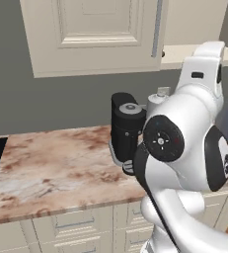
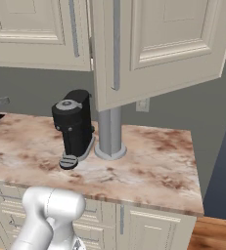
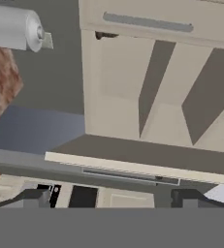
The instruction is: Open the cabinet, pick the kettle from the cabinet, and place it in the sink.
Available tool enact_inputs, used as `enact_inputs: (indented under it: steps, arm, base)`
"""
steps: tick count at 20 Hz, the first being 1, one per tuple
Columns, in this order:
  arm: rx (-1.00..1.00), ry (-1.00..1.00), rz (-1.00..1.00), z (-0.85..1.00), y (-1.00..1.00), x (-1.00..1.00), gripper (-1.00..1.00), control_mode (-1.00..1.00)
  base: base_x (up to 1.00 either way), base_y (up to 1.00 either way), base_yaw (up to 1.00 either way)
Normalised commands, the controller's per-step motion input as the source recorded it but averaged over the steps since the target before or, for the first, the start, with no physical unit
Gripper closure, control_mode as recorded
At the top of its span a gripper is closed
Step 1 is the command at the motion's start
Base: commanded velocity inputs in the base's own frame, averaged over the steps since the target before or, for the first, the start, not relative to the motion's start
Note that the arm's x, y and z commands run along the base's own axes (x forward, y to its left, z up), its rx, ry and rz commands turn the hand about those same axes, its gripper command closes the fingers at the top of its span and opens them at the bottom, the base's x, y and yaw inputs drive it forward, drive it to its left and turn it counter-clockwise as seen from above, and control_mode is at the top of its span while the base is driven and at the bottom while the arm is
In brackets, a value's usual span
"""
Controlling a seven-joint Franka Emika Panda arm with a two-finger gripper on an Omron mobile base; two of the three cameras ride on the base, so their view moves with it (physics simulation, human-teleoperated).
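Gripper [image 3: 111, 198] jaws spread wide, empty. Cabinet [image 3: 157, 92] interior straight ahead, door [image 2: 153, 49] swung open. Kettle not spotted yet.

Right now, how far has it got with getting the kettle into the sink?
One cabinet door already stands swung open. The gripper is open and empty, looking into the cabinet, where I see bare shelves. Finding and grasping the kettle, then carrying it to the sink, is still left.
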Motion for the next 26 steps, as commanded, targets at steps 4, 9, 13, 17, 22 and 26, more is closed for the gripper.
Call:
enact_inputs:
  steps: [4,9,13,17,22,26]
  arm:
    - [0.08,0.0,-0.09,0.0,-0.42,0.18,-1.0,-1.0]
    - [0.02,0.0,-0.02,0.0,-0.25,0.12,-1.0,-1.0]
    - [0.0,0.0,-0.02,-0.02,-0.18,0.26,-1.0,-1.0]
    - [0.01,0.0,-0.1,0.0,-0.21,0.23,-1.0,-1.0]
    - [0.02,0.0,-0.14,-0.01,-0.19,0.2,-1.0,-1.0]
    - [0.0,0.0,-0.11,-0.04,-0.04,0.24,-1.0,-1.0]
  base:
    - [0.0,0.0,0.0]
    - [0.0,0.0,0.0]
    - [0.0,0.0,0.0]
    - [0.0,0.0,0.0]
    - [0.0,0.0,0.0]
    - [0.0,0.0,0.0]
